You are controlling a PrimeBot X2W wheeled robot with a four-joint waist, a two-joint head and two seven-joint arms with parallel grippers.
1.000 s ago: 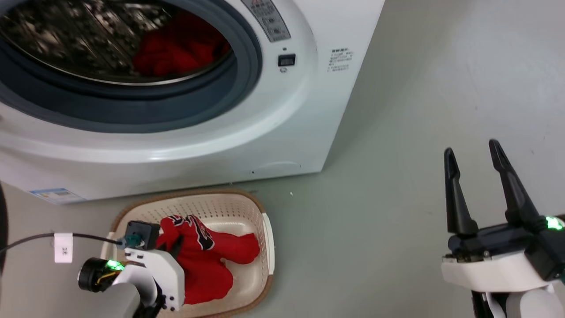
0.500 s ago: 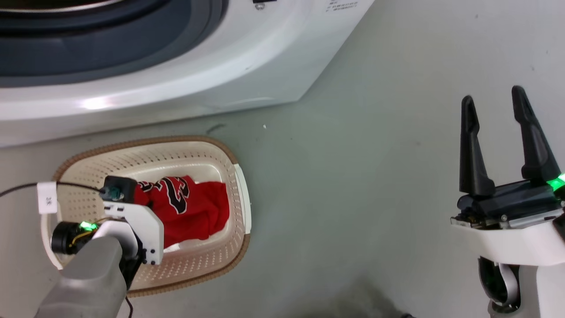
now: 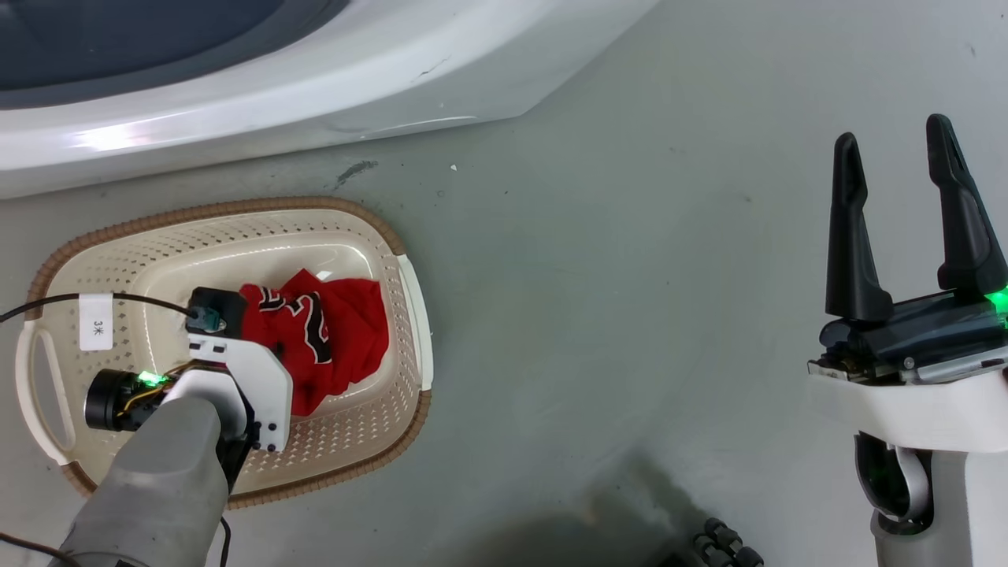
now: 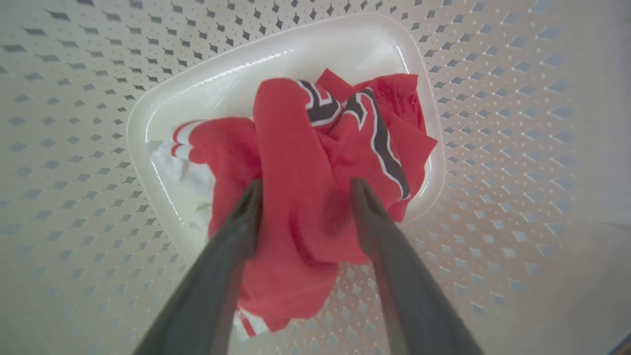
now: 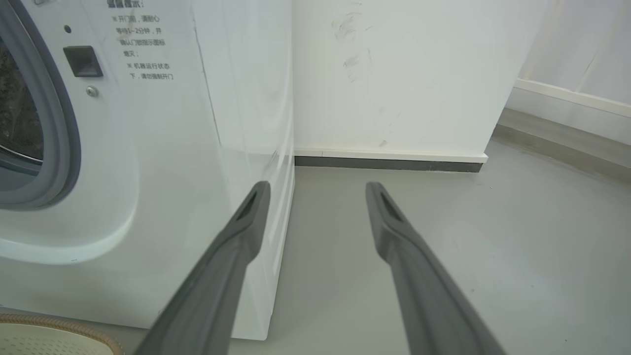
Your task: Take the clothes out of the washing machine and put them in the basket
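Note:
The red clothes (image 3: 339, 331) lie bunched on the floor of the cream basket (image 3: 394, 244), which stands on the floor in front of the white washing machine (image 3: 315, 71). My left arm reaches down into the basket. In the left wrist view my left gripper (image 4: 305, 187) is open. Its fingers straddle a fold of the red jersey (image 4: 305, 148) with black white-edged lettering, and the perforated basket wall (image 4: 493, 98) surrounds it. My right gripper (image 3: 891, 134) is open and holds nothing, off to the right over bare floor. It (image 5: 318, 186) faces the washing machine's (image 5: 162, 148) right front corner.
A black cable with a white tag (image 3: 96, 332) runs across the basket's left end to my left wrist. A white wall with a dark skirting board (image 5: 389, 162) stands right of the machine. The basket's rim (image 5: 59, 328) shows low on the left in the right wrist view.
The head camera has tilted down, so the drum has left that view. The red jersey has sunk from a hanging drape into a bunch on the basket floor. The right gripper stays open.

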